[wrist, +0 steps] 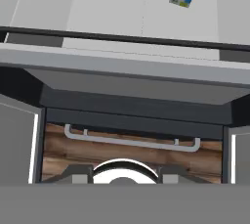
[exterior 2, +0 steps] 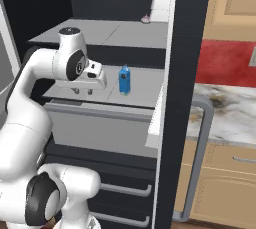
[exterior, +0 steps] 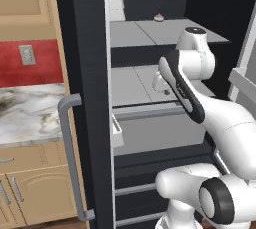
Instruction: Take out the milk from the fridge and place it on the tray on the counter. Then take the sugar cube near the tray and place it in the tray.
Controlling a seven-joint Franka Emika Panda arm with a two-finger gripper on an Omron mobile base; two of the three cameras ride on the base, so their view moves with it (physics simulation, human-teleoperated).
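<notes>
The fridge (exterior 2: pixel 125 33) stands open in front of you, its grey shelves bare except for a few small things, and its black door (exterior: pixel 92 98) with the long grey bar handle (exterior: pixel 72 158) swung out on the left of the left base view. Beyond that door lies the counter (exterior: pixel 27 113), marbled white-grey over tan cabinets; no tray or sugar cube can be made out on the stretch that shows.

The arm is held up in front of the middle shelf (exterior 2: pixel 142 85). The gripper (exterior 2: pixel 83 91) hangs short of the front edge of that shelf, fingers pointing down, holding nothing. Whether the jaws are spread or drawn in you cannot tell; the fingers are too small in the right base view.

The milk (exterior 2: pixel 124 80), a small blue carton, stands upright on the same shelf, to the right of the gripper and apart from it. In the hand view it sits at the top right edge.

To do this step well, I'd judge you should shift the hand a little right and well farther in until the carton sits centred between the fingers, make sure the jaws are wider than the carton, then close on its body below the gable.

Mind the upper shelf (exterior 2: pixel 107 32) ahead of the wrist and the door edge (exterior 2: pixel 165 98) just right of the carton. A small pink item (exterior 2: pixel 145 19) on the upper shelf is well clear.
</notes>
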